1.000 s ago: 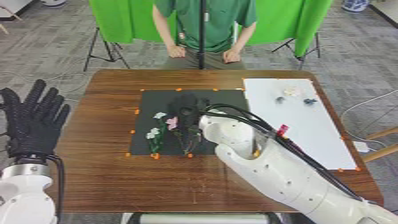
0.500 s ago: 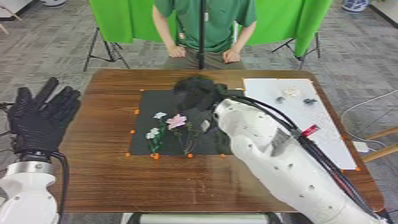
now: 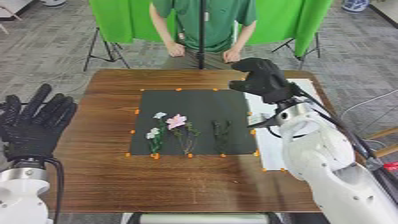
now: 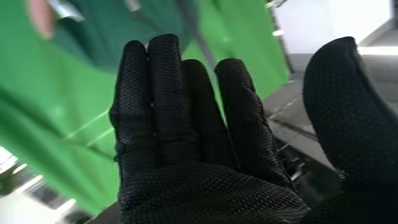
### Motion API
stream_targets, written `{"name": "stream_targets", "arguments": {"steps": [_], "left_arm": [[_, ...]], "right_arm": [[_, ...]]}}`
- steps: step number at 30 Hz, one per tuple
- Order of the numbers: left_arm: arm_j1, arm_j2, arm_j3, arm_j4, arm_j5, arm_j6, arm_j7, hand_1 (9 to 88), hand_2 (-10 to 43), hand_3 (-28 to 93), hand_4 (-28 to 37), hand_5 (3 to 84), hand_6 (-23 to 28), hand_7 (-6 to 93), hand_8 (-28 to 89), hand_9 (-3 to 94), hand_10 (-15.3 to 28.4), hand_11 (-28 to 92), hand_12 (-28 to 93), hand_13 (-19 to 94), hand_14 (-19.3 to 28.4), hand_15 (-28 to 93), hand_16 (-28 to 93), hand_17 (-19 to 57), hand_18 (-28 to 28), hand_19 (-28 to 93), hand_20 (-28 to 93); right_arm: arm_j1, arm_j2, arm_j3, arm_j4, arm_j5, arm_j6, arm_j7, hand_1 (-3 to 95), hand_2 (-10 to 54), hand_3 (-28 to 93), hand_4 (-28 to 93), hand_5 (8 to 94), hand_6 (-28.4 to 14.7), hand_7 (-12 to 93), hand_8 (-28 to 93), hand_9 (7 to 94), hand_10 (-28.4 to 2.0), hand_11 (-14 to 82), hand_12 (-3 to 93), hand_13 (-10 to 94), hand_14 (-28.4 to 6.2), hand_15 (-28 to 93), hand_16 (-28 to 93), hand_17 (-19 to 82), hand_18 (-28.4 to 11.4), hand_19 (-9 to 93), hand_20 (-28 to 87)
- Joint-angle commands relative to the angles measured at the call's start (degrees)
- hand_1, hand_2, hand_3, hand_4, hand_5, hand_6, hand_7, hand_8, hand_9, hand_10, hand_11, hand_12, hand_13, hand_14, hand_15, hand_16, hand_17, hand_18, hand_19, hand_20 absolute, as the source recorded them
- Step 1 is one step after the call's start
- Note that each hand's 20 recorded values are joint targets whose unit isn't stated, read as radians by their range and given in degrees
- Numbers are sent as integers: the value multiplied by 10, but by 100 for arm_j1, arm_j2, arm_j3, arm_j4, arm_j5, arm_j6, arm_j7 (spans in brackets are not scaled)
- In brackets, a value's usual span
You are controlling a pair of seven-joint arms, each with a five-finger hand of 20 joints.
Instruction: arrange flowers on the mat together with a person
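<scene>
My right hand (image 3: 264, 82) is over the white board's far part, holding nothing; in the right wrist view the same hand (image 4: 204, 185) has straight fingers and its thumb apart. On the black mat (image 3: 188, 147) lie a stem with white blossoms (image 3: 153, 133) at the left, a pink flower (image 3: 177, 121) in the middle and a dark green stem (image 3: 221, 137) to the right. My left hand (image 3: 34, 127) is off the table's left side, fingers straight and spread. A person sits at the far edge, both hands lowered and off the flowers.
The white board (image 3: 273, 155) lies right of the mat, partly under my right arm. Orange markers (image 3: 155, 156) line the mat's edges. The brown table (image 3: 99, 135) extends around them.
My right hand has moved from over the mat to the right, over the white board, uncovering the dark green stem. My left hand has shifted slightly.
</scene>
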Motion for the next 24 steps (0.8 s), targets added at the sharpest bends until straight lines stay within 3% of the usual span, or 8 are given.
{"name": "stream_targets", "arguments": {"steps": [1,9,14,21,24], "left_arm": [[260,-156,-40,-33,105,-65,132,254,143,640,-283,428,93,130,-90,416,195,305,161,309,179,433,-61,-30,141,319,113],[277,-182,-54,-56,100,-46,216,252,142,644,-283,427,88,120,-92,407,177,232,130,294,158,304,-73,-24,119,266,93],[333,-197,-107,-88,89,-6,258,251,142,648,-283,424,87,119,-90,403,176,224,128,289,156,295,-66,-25,118,262,93],[307,-176,-115,-86,99,18,273,253,142,648,-283,425,87,120,-90,402,174,224,129,288,156,293,-61,-27,119,260,94],[294,-161,-117,-80,176,45,240,252,142,649,-283,425,87,119,-90,402,175,224,129,287,156,292,-60,-28,120,260,95]], "right_arm": [[-1630,263,1478,-382,896,159,366,335,-40,736,-233,480,-24,188,-115,490,-162,112,184,458,-132,364,190,267,-165,527,193],[-2768,167,3104,-561,2921,946,266,317,-1,732,-234,483,-30,185,-115,482,-169,111,182,434,-144,342,177,247,-166,507,166],[-3248,-60,3652,-608,3650,896,29,309,12,728,-232,483,-33,185,-115,477,-170,112,180,413,-152,337,173,226,-165,490,152],[-3304,-181,3665,-585,4078,957,-146,304,18,721,-231,481,-34,183,-114,470,-168,110,179,402,-151,329,173,214,-166,475,145],[-3276,-182,3643,-592,4091,913,-171,304,19,720,-230,480,-33,184,-114,469,-168,110,179,401,-151,328,174,211,-167,475,145]]}}
